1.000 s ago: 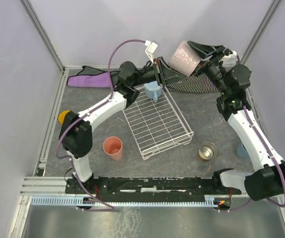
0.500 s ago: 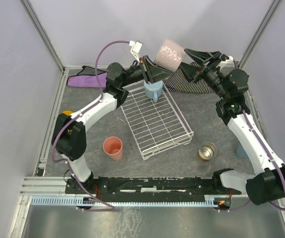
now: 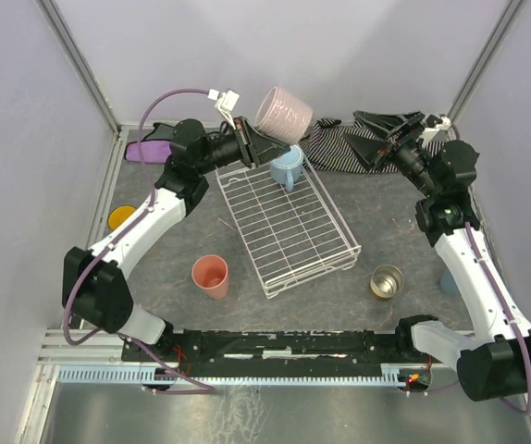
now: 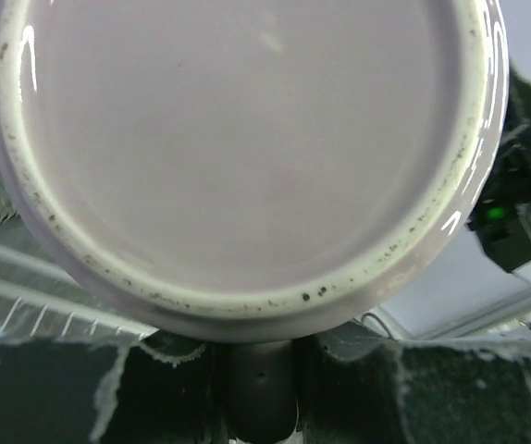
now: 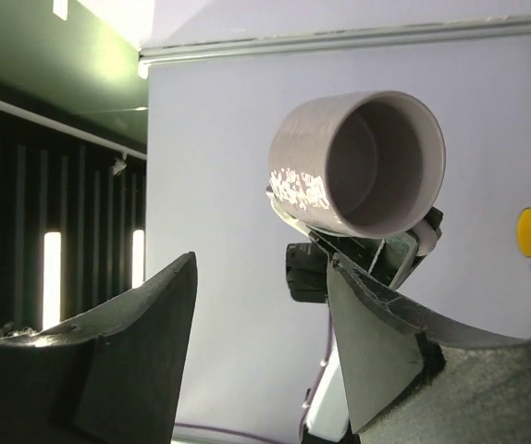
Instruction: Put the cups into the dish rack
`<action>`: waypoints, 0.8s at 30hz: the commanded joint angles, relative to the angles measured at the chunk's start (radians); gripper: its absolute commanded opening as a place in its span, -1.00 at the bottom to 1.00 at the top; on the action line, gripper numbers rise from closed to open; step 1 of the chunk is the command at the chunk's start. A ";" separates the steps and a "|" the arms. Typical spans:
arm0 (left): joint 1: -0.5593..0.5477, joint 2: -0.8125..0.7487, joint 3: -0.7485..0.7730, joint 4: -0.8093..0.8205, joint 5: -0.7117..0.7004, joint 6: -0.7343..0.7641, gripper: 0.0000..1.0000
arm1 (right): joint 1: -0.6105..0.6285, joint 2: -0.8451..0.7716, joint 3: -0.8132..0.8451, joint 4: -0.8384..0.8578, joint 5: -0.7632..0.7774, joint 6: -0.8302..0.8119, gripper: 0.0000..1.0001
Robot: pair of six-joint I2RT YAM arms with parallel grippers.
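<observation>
Grey table first: a salmon tumbler (image 3: 211,275) and a metal cup (image 3: 387,280) stand near the arm bases, both outside the rack (image 3: 284,227). A yellow mug (image 3: 117,218) waits at the left edge. Further back, a blue mug (image 3: 287,169) already stands in the far end of the rack.

Above that end, the left claw (image 3: 264,141) holds a pink mug (image 3: 284,111) in the air, tipped on its side. The jaws are narrow and grip it by its handle. The right claw (image 3: 363,134) hangs just beside it over a striped cloth (image 3: 335,153), spread wide and holding nothing.

I see three risks. With such a grip the mug may slip or turn when the wrist rotates it. If it comes down straight, it may knock the blue mug below. The two claws are also close, so a careless move could make them collide.
</observation>
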 commanded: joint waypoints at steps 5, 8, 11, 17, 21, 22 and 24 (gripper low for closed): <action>0.014 -0.147 -0.008 -0.363 -0.306 0.280 -0.94 | -0.098 -0.051 0.015 -0.179 -0.091 -0.200 0.32; 0.014 -0.166 -0.013 -0.459 -0.426 0.312 -0.94 | -0.105 -0.045 0.036 -0.236 -0.099 -0.260 0.32; 0.014 -0.177 -0.008 -0.548 -0.565 0.324 -0.94 | -0.108 -0.034 0.060 -0.280 -0.103 -0.312 0.32; 0.011 -0.124 0.041 -0.716 -0.802 0.319 -0.94 | -0.118 -0.014 0.115 -0.354 -0.107 -0.389 0.32; -0.002 -0.073 0.073 -0.775 -0.901 0.324 -0.94 | -0.120 -0.003 0.121 -0.343 -0.115 -0.385 0.31; -0.010 -0.057 0.084 -0.785 -0.916 0.330 -0.94 | -0.120 -0.003 0.122 -0.344 -0.116 -0.384 0.31; -0.034 -0.035 0.100 -0.798 -0.961 0.345 -0.94 | -0.122 -0.001 0.121 -0.345 -0.117 -0.385 0.31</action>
